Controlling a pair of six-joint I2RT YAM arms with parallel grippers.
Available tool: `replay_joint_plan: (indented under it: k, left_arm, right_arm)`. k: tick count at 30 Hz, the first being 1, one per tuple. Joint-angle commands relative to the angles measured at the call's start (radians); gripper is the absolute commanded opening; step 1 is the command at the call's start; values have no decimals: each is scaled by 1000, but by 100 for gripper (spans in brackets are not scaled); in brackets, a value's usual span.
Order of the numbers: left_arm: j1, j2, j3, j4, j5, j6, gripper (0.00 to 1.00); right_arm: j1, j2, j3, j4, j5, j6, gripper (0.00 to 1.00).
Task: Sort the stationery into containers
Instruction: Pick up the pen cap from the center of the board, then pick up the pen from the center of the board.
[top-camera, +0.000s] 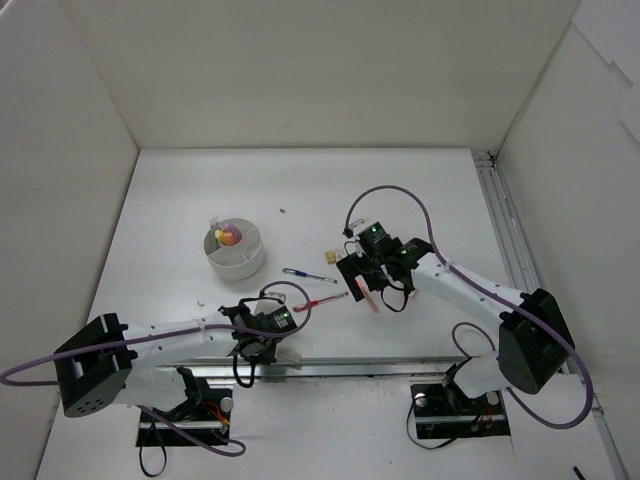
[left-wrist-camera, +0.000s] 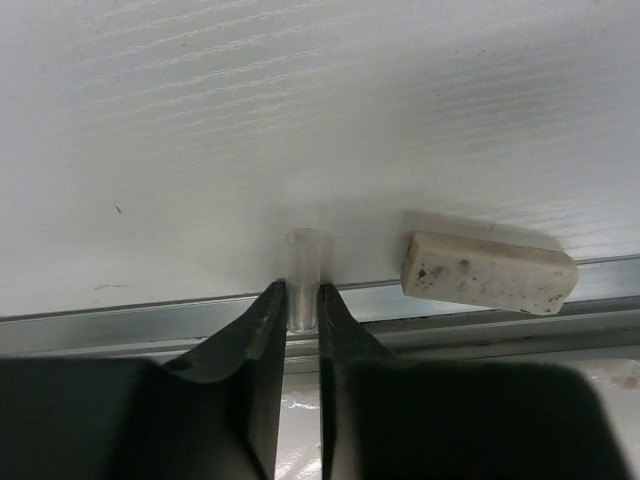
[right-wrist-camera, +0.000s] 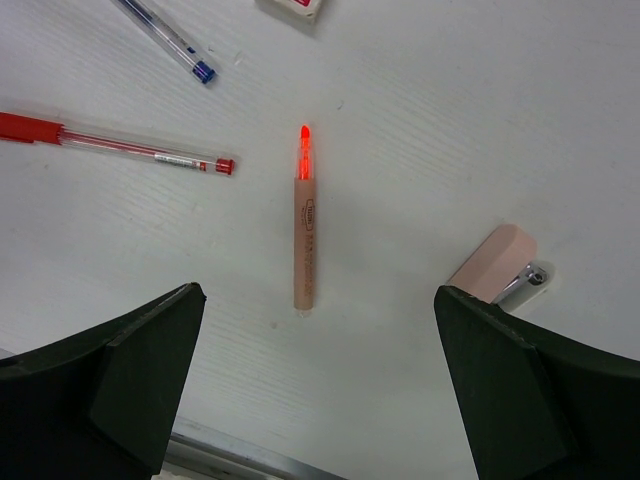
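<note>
1. Pinches a clear cap (left-wrist-camera: 303, 270) between the black tips of the left gripper (left-wrist-camera: 302, 300), nearest the lens in the left wrist view; jaws nearly pressed together, the cap upright between them, right at the edge of the metal rail (left-wrist-camera: 120, 328).
2. Lies just right of the cap, apart from it: a cream eraser (left-wrist-camera: 488, 272), speckled with dirt; rests partly on the white table (left-wrist-camera: 300, 100), partly over the rail.
3. Hangs above the table with jaws spread wide: the right gripper (right-wrist-camera: 318, 300); holds nothing.
4. Lies flat on the table between those spread jaws, touching neither: an orange marker (right-wrist-camera: 304, 235); points its bright red-orange tip away from the wrist.
5. Lies left of the marker: a red pen (right-wrist-camera: 120, 145), its tip near the marker's tip but not touching; beyond it, slanting, a blue pen (right-wrist-camera: 165, 35), apart from both.
6. Sits right of the marker, partly hidden by the right finger: a pink piece (right-wrist-camera: 492, 262) with a metal bit at its end; cannot tell what it is.
7. Stands at the table's mid-left in the top view: the round white cup (top-camera: 235, 264), divided inside; holds something pink and yellow toward its left side; well apart from both grippers, the pens and the marker.
</note>
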Motion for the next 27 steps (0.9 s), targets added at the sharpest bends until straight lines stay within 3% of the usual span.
replay_joint_plan:
  k: [1, 2, 9, 13, 18, 22, 27]
  left_arm:
    - [-7, 10, 41, 46, -25, 10, 4]
    - [-7, 7, 47, 46, -21, 16, 0]
    - [-17, -143, 120, -19, -113, 59, 0]
    - [-17, -267, 157, 18, -185, 184, 0]
    - [-17, -381, 202, 165, -183, 368, 0]
    - [-6, -383, 249, 225, -146, 468, 0]
    - [3, -322, 265, 300, 38, 654, 0]
  right_arm:
    - [-1, -52, -11, 13, 42, 15, 98]
    - [-4, -57, -17, 13, 54, 17, 98]
    - [-2, -253, -101, 100, 234, 83, 98]
    - [-12, -415, -152, 145, 309, 200, 98]
    - [-35, -468, -173, 149, 165, 153, 98]
    - [-35, -428, -198, 149, -12, 69, 98]
    - [-35, -313, -193, 151, -142, 18, 98]
